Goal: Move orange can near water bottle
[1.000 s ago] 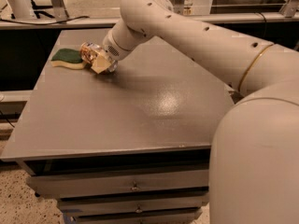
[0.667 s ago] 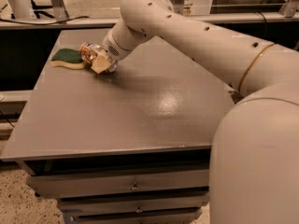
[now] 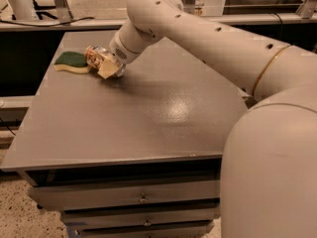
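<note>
The orange can (image 3: 93, 55) lies on its side at the far left of the grey table (image 3: 148, 113), its shiny silver end facing left. My gripper (image 3: 105, 66) is down at the table surface and opening at the can, its tan fingers (image 3: 111, 69) around the can's right part. The arm reaches in from the right and hides the table's far right. The water bottle is out of view.
A green-and-yellow sponge (image 3: 72, 62) lies flat just left of the can, touching or nearly touching it. The table has drawers (image 3: 141, 198) below its front edge. A dark gap and another bench (image 3: 59, 24) lie behind the table.
</note>
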Robot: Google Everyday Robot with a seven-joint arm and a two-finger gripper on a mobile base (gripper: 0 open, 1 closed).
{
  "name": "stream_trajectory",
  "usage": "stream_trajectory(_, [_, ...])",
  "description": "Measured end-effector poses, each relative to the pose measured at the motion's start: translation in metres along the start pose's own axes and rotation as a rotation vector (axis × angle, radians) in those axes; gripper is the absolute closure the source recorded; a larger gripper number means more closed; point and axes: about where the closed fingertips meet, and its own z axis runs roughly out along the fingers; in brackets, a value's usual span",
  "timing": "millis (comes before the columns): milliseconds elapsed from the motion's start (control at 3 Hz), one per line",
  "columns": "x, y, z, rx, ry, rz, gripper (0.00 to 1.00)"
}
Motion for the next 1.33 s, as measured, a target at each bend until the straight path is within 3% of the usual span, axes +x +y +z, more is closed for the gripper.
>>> stream_trajectory(333, [0.008,-0.001,-0.002,0.001,0.027,-0.017,0.13])
stream_trajectory(667, [0.008,-0.001,-0.002,0.001,0.027,-0.017,0.0])
stream_trajectory(1333, [0.026,-0.002,-0.007,0.007,0.083,-0.06,0.0])
